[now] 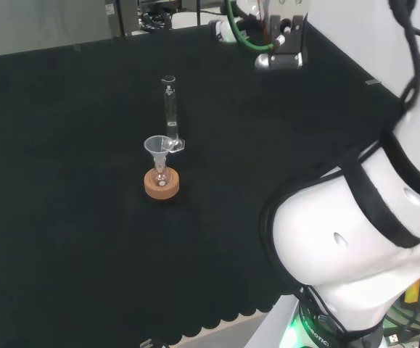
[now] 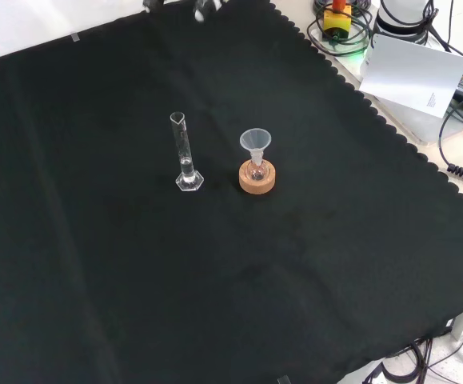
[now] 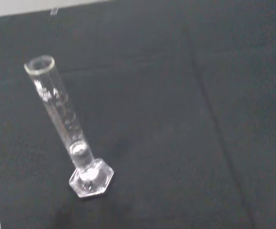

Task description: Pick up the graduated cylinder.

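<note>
Your hand's fingers could not be judged, open or curled. You had the graduated cylinder (image 2: 185, 156) upright on the tabletop (image 2: 95, 280), just beside a funnel (image 2: 255, 142) on its cork ring (image 2: 257, 179). Probably light, slippery, fragile glass; take the tube at mid-height.

Clear funnel (image 2: 255, 141) in small flask on cork ring (image 2: 257, 178); black cloth (image 2: 95, 280).
</note>
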